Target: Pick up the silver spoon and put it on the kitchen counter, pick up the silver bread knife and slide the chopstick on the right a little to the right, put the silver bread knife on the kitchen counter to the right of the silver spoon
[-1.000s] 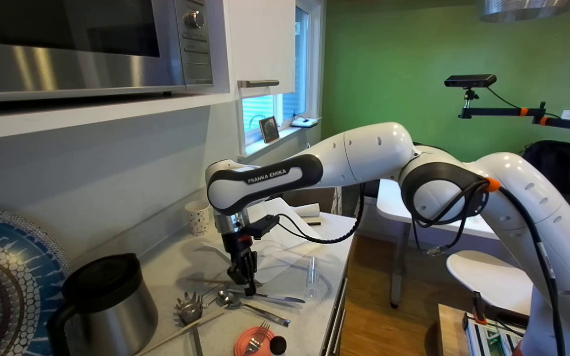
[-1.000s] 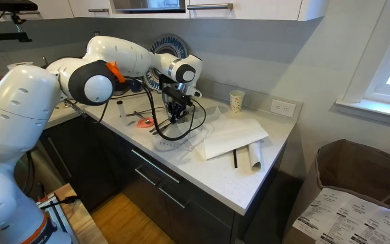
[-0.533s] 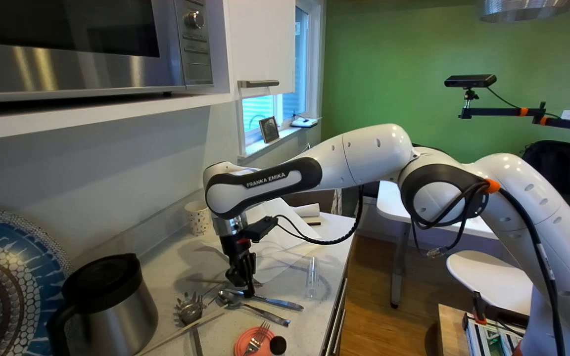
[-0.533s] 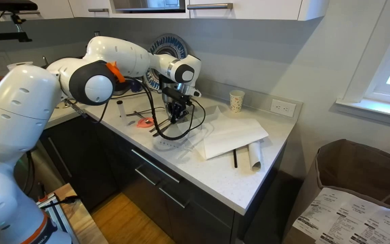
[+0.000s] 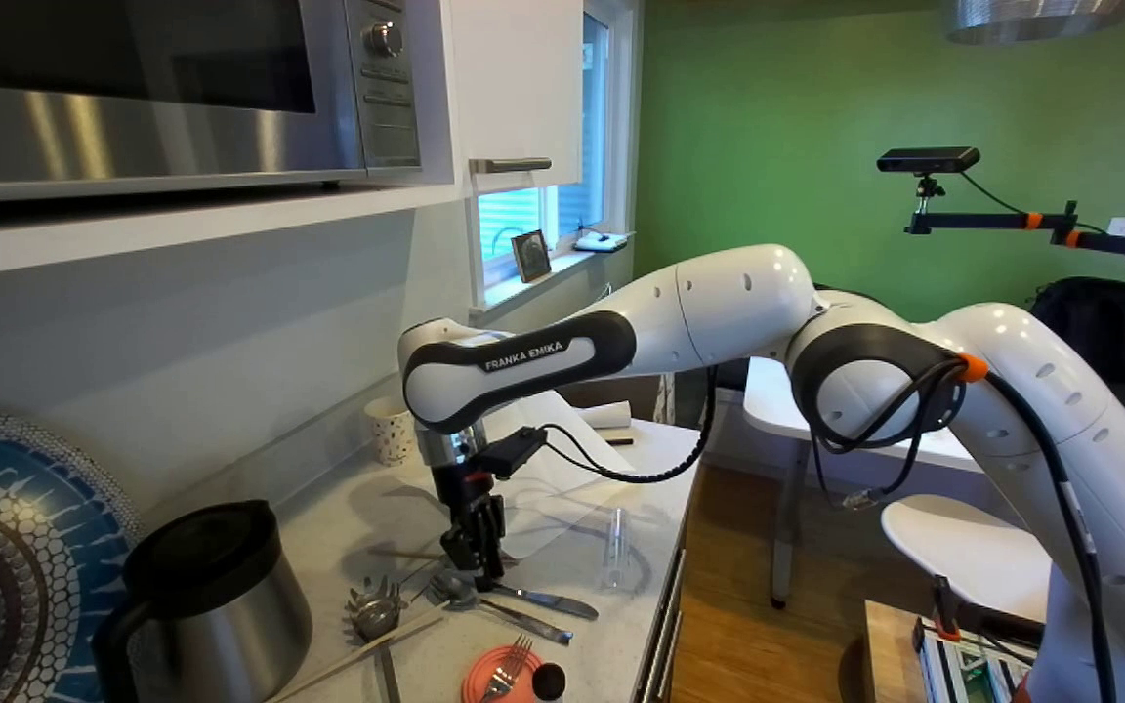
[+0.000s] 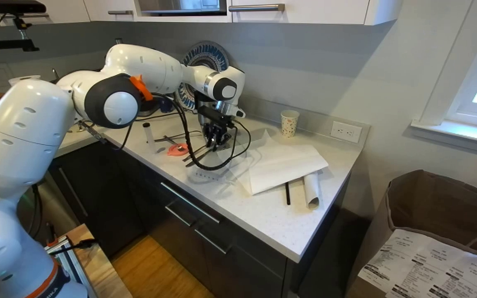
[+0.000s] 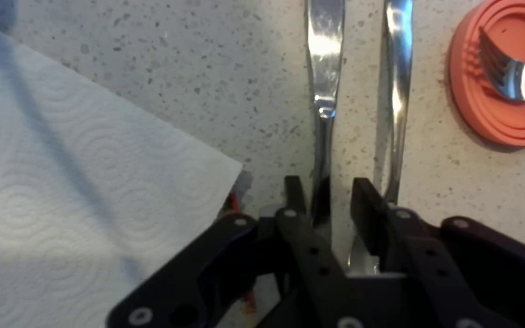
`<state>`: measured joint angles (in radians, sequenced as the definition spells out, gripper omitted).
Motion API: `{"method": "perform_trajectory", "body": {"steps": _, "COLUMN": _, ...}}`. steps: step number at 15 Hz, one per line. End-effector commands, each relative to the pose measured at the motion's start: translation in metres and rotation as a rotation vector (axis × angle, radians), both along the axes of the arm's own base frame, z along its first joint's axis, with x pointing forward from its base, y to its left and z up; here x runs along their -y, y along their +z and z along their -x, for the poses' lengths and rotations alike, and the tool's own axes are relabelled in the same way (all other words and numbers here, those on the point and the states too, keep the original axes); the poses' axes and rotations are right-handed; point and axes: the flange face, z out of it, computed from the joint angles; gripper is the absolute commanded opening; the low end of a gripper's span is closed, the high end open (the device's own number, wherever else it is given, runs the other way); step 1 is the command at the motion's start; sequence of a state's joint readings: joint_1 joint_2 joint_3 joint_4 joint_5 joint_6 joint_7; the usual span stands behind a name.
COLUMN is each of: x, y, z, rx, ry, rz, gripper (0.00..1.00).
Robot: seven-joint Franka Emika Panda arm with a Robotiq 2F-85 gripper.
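1. Claw: fingers apart, knife in the gap, bare counter showing either side of it. Nothing clamped. Grab or let-go, can't tell.
2. Knife lies flat between spoon and paper towel. Risk: thin polished metal, so an off-centre or too-high pinch could twist it or lose it.
3. Spoon lies on the counter, just beside the knife. In the wrist view one finger overlaps its neck; contact unclear. Risk: spreading wider or shifting that way could knock it askew.
4. Paper towel corner is near the other finger; a low sweep could drag it.
5. Chopstick, in an exterior view: pale, lies by the pasta scoop. Thin stick behind the claw is probably the right-hand one, partly hidden. Risk: a blind push could overshoot.
6. Arm reaches over the counter's front edge, forearm sloping down, claw pointing almost straight down, tips low: little clearance.
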<state>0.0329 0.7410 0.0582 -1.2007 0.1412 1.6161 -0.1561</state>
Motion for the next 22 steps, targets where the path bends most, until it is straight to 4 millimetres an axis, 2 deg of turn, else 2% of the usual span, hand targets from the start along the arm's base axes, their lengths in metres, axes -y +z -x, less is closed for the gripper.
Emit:
{"method": "perform_trajectory", "body": {"steps": 1, "x": -0.001, "y": 0.004, "z": -0.002, "rx": 0.010, "ry": -0.012, "rz": 0.018, "gripper": 0.65}}
{"method": "perform_trajectory", "body": {"steps": 2, "x": 0.000, "y": 0.007, "z": -0.001, "rx": 0.011, "ry": -0.014, "rz": 0.020, "gripper": 0.69}}
{"method": "perform_trajectory", "body": {"steps": 5, "x": 0.005, "y": 0.028, "z": 0.005, "rx": 0.030, "ry": -0.021, "rz": 0.028, "gripper": 0.98}}
{"method": "perform_trajectory", "body": {"steps": 6, "x": 0.006, "y": 0.037, "z": 0.007, "rx": 0.039, "ry": -0.022, "rz": 0.027, "gripper": 1.00}}
{"method": "perform_trajectory", "body": {"steps": 11, "x": 0.012, "y": 0.091, "z": 0.030, "rx": 0.125, "ry": -0.032, "rz": 0.098, "gripper": 1.00}}
{"method": "perform_trajectory", "body": {"steps": 13, "x": 0.011, "y": 0.105, "z": 0.044, "rx": 0.159, "ry": -0.038, "rz": 0.169, "gripper": 1.00}}
{"method": "perform_trajectory", "body": {"steps": 18, "x": -0.012, "y": 0.125, "z": 0.087, "rx": 0.262, "ry": -0.009, "rz": 0.283, "gripper": 1.00}}
{"method": "perform_trajectory", "body": {"steps": 22, "x": -0.015, "y": 0.134, "z": 0.124, "rx": 0.355, "ry": -0.011, "rz": 0.315, "gripper": 1.00}}
